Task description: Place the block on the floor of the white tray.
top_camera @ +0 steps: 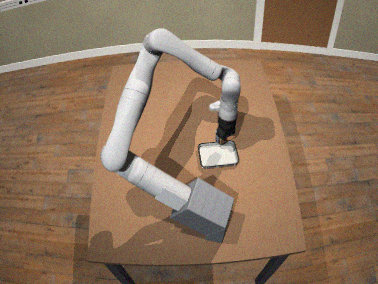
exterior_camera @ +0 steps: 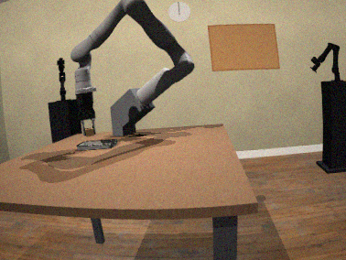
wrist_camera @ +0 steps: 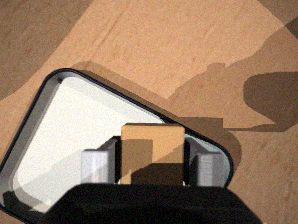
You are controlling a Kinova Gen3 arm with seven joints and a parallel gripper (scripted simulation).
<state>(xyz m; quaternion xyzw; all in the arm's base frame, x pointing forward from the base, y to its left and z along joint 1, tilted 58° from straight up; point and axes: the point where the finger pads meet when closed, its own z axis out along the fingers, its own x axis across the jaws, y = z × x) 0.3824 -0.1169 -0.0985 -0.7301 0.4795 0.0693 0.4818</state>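
My gripper is shut on a tan block, seen between the two grey fingers in the wrist view. The white tray with a dark rim lies on the table below it; the block hangs over the tray's far right edge, above the floor of the tray. In the top view the gripper stands just over the far edge of the tray. In the exterior view the block is held a little above the tray.
The arm's grey base box stands on the table near its front edge, close to the tray. A dark pedestal with another arm stands on the floor at the far right.
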